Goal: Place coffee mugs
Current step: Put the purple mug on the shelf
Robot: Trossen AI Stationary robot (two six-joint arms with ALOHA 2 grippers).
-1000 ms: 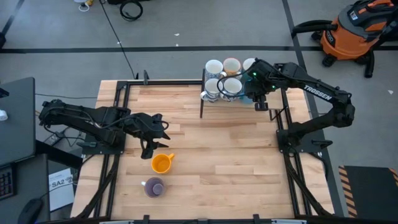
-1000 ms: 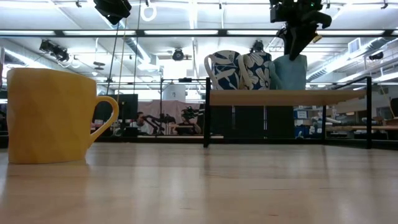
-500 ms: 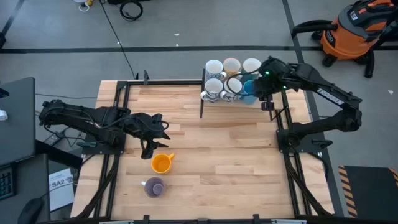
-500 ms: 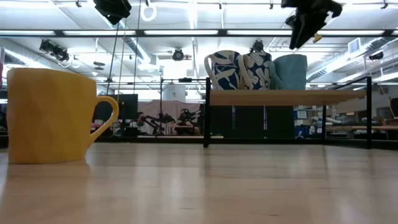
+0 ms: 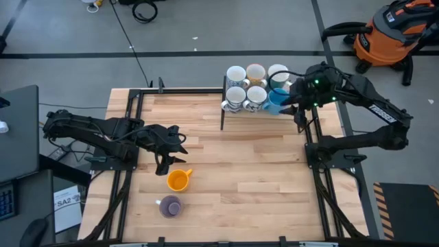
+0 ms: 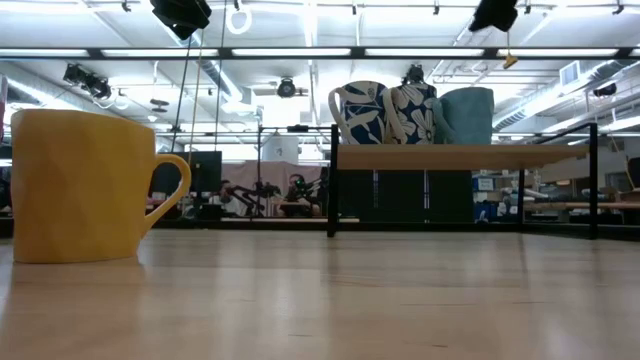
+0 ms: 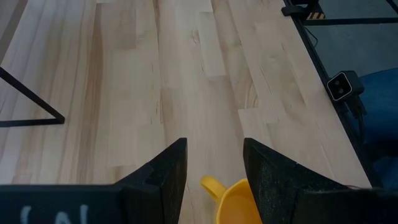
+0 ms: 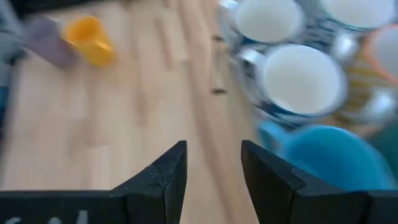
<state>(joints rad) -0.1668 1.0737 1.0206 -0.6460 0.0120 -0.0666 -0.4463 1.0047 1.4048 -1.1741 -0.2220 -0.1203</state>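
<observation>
Several coffee mugs (image 5: 245, 96) stand on their bases on a raised shelf (image 6: 520, 156) at the table's far edge, a bright blue one (image 5: 276, 100) at the right end. My right gripper (image 5: 293, 96) hovers open, above and to the right of the blue mug (image 8: 336, 158). A yellow-orange mug (image 5: 178, 180) and a purple mug (image 5: 170, 206) stand on the table at the near left. My left gripper (image 5: 165, 162) hangs open above the yellow-orange mug (image 7: 239, 202), touching nothing.
The shelf's black frame legs (image 5: 222, 110) come down onto the table at the far edge. Bare wooden tabletop (image 5: 247, 165) lies between the shelf and the two near mugs. An orange shop vacuum (image 5: 392, 33) sits on the floor beyond the table.
My right gripper has risen from the blue mug on the shelf and drawn back toward the table's right edge, rolling as it went. The blue mug stays on the shelf.
</observation>
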